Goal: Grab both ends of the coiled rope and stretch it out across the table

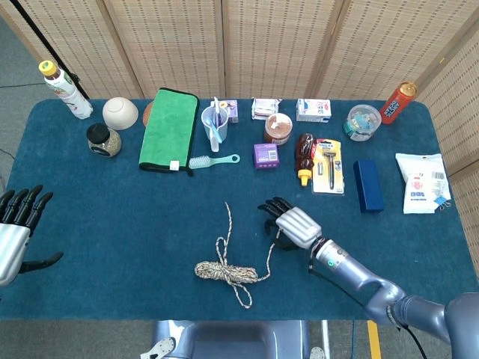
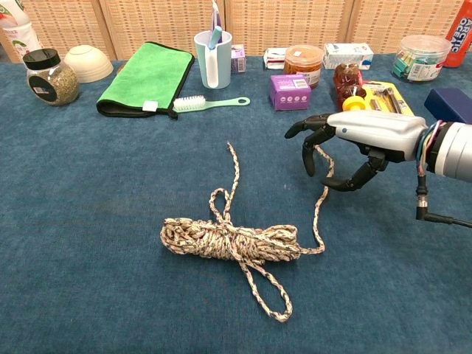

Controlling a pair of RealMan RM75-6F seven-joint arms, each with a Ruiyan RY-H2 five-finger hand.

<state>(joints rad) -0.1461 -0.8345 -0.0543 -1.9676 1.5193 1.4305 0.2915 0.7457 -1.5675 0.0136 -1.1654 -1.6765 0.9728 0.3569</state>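
The rope [image 2: 232, 241] lies near the front edge of the table [image 1: 135, 217], its coil bundled left of centre with a loop trailing toward the camera and two loose ends running away from it. One end [image 2: 230, 147] lies straight up the middle. The other end [image 2: 321, 158] curves up on the right, and the right hand [image 2: 346, 147] sits over its tip, palm down, fingers [image 2: 308, 151] curled downward and spread, thumb below. The rope end passes under the fingers; whether they touch it cannot be told, and nothing is visibly pinched, so the hand reads as open. In the head view the same hand [image 1: 293, 222] covers that end just right of the coil.

The left hand [image 1: 16, 224] shows only in the head view, at the far left edge of the table, well apart from the rope, fingers straight and spread, thumb out, holding nothing.

Farther back runs a row of items: a brush [image 2: 210, 103], a green cloth [image 2: 144, 77], a cup [image 2: 212, 57], a purple box [image 2: 290, 91], a jar [image 2: 49, 75], a bowl [image 2: 87, 63] and a razor pack [image 1: 328, 166].
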